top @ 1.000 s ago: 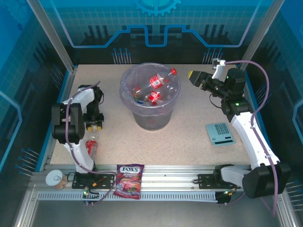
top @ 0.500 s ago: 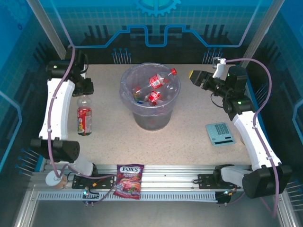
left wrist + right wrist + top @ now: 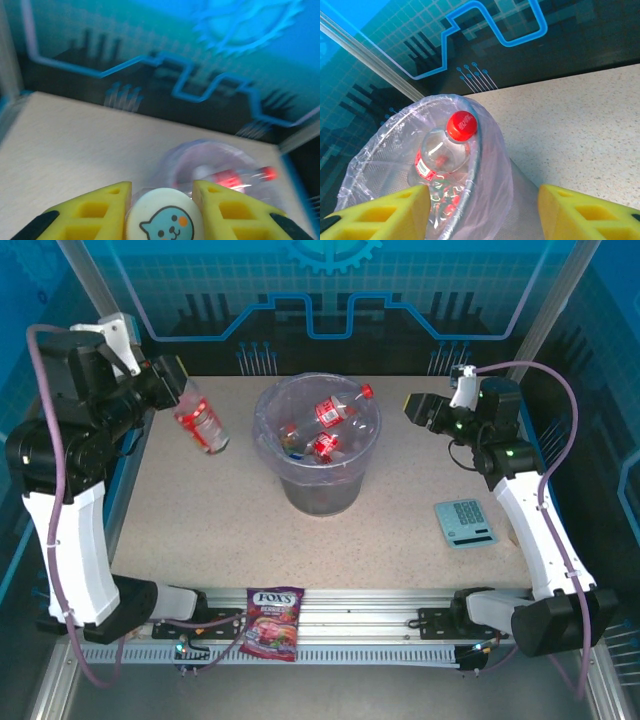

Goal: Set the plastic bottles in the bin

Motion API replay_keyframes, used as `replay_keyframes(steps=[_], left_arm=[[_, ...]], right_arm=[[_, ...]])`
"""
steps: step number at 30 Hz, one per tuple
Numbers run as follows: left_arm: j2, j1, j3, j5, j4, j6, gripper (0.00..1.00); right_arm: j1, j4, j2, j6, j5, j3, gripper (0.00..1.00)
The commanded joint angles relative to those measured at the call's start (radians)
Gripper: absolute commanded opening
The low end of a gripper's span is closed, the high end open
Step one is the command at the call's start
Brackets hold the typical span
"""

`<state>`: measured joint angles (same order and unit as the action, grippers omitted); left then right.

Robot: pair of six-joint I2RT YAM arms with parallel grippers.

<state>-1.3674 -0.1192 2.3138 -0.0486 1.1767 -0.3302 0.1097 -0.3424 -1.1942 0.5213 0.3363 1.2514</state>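
Clamping a bottle [image 3: 203, 427] by its stiffer cap end, left tool [image 3: 174, 393] carries something probably light and slippery; right tool [image 3: 411, 406] stands apart.

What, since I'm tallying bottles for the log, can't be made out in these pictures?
Top external: bottles overlap inside the bin; count unclear.
Left wrist: held bottle cut off by the bottom edge; bin behind it blurred.
Right wrist: bin's bottom hidden by its own rim.

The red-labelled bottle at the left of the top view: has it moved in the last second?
Yes. In the left gripper, the red-labelled bottle went from the near edge toward the back; it now hangs left of the bin.
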Motion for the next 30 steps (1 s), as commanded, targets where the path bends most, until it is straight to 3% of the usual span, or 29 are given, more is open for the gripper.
replay_keyframes(steps=[1,4,8,11,20,30], left_arm=[[-0.037,-0.028,-0.006,0.191,-0.260,-0.095,0.11],[-0.113,-0.087,0.098,0.220,-0.281,-0.075,0.12],[-0.286,-0.157,0.253,0.251,-0.185,-0.045,0.12],[-0.396,-0.223,0.344,0.208,-0.084,0.026,0.12],[-0.542,-0.268,0.342,0.082,0.061,0.127,0.09],[-0.610,-0.302,0.290,0.088,0.088,0.167,0.10]], right_arm=[[-0.015,-0.046,0.040,-0.022,-0.044,0.023,0.60],[-0.016,-0.074,0.057,-0.036,-0.069,0.025,0.60],[-0.021,-0.099,0.069,-0.046,-0.082,0.029,0.60],[-0.027,-0.121,0.083,-0.057,-0.090,0.031,0.60],[-0.068,-0.202,0.105,-0.104,-0.096,0.018,0.60],[-0.076,-0.195,0.099,-0.094,-0.081,-0.012,0.60]])
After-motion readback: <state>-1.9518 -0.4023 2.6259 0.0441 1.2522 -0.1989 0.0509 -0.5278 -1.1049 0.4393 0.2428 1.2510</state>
